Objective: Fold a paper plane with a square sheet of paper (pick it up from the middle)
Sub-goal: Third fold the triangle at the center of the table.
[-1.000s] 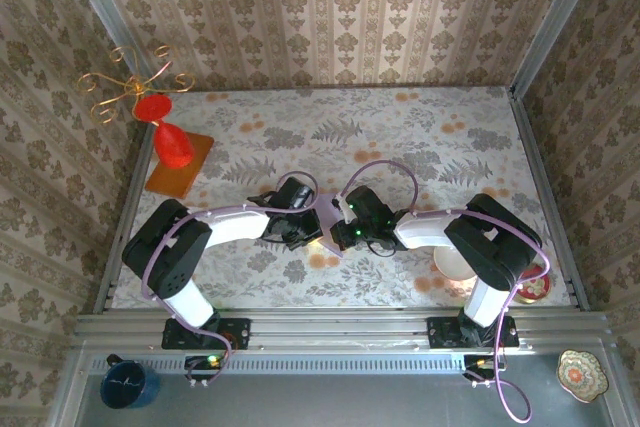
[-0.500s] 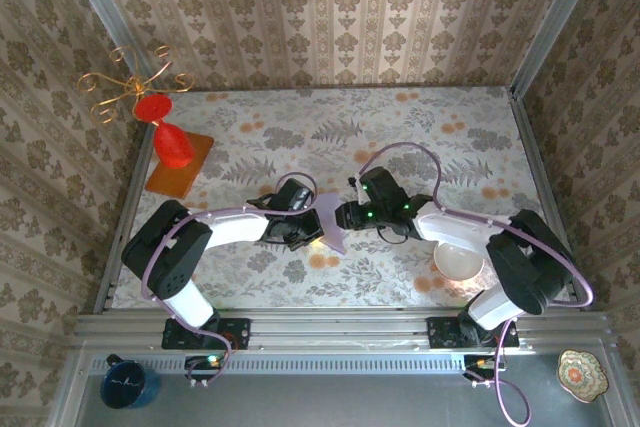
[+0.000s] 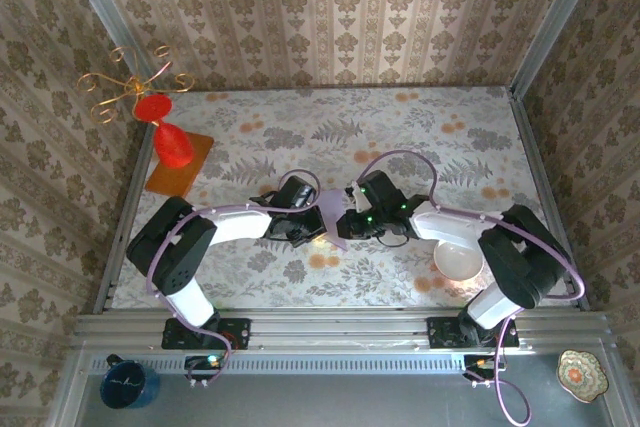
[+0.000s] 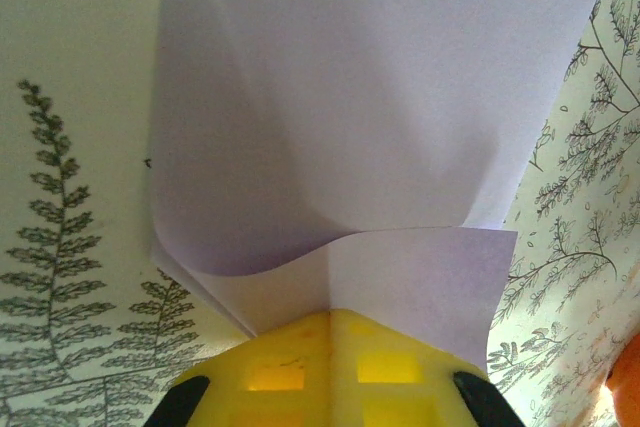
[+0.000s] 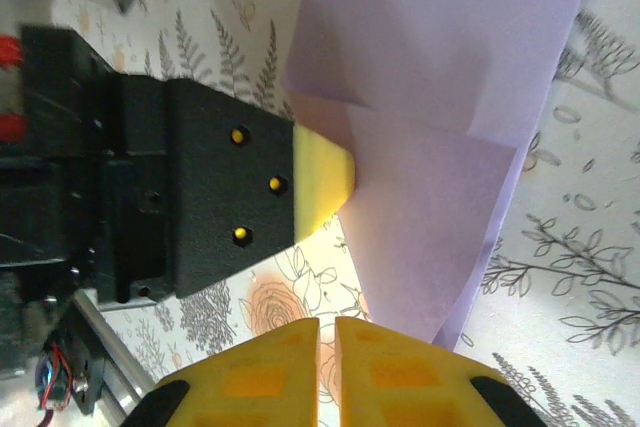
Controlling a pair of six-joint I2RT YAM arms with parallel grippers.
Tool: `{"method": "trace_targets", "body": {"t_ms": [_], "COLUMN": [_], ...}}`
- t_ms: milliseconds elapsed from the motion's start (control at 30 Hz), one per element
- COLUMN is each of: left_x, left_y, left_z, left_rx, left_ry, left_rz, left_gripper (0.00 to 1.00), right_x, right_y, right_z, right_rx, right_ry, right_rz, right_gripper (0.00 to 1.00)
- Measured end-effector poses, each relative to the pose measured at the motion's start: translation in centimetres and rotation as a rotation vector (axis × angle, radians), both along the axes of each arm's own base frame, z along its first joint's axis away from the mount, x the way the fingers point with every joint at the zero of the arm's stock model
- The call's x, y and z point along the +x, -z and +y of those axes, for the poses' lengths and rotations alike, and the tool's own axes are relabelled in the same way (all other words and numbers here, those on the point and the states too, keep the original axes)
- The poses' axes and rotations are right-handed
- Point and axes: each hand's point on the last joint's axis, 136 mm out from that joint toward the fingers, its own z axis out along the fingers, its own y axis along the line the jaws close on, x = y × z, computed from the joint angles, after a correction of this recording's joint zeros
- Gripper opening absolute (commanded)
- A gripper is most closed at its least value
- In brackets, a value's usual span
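Note:
The square sheet of paper (image 3: 332,213) is pale lilac and partly folded, with creased flaps, lying nearly flat on the table between the two grippers. My left gripper (image 3: 312,225) is shut on the paper's near edge; in the left wrist view its yellow fingers (image 4: 290,367) pinch the sheet (image 4: 380,127) at a crease. My right gripper (image 3: 347,222) is just right of the paper. In the right wrist view its jaws (image 5: 328,332) stand together with only a slit and nothing between them, the paper (image 5: 440,97) just beyond and right of the tips. The left gripper's yellow fingertip (image 5: 325,175) shows there on the paper's left edge.
A red cone-shaped vase (image 3: 172,144) stands on an orange mat (image 3: 190,169) at the far left, beside a gold wire ornament (image 3: 125,87). A white bowl (image 3: 457,261) sits near the right arm. Wallpapered walls close in three sides. A blue mug (image 3: 128,383) and a patterned dish (image 3: 582,372) lie below the rail.
The right arm's elbow has swung out to the right and its gripper has shifted up along the paper's right side. The paper still lies nearly flat. The left gripper has kept its hold.

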Motion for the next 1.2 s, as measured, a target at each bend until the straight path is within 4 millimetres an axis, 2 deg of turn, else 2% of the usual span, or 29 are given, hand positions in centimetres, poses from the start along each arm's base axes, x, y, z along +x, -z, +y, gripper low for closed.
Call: {"method": "trace_targets", "body": {"t_ms": [167,500,1033,1200], "left_x": [0.0,0.0,-0.2,-0.2], "left_y": [0.0,0.0,0.0,0.0], "left_z": [0.0,0.0,-0.1,0.0], "left_rx": [0.000,0.002,-0.003,-0.002], "left_ry": [0.001,0.013,0.022,0.022], "left_rz": [0.000,-0.007,0.002,0.003], "left_gripper": [0.06,0.06,0.08,0.08], "right_x": [-0.7,-0.5,-1.1,-1.1], "right_y": [1.4,2.2,4.6,4.8], "right_z": [0.4,2.1,1.7,1.6], "right_rx": [-0.007,-0.007,-0.056,-0.059], "right_ry": [-0.027,-0.071,-0.084,-0.084], "right_rz": [0.067,0.107,0.161,0.166], "right_gripper": [0.10,0.08,0.08,0.07]}}
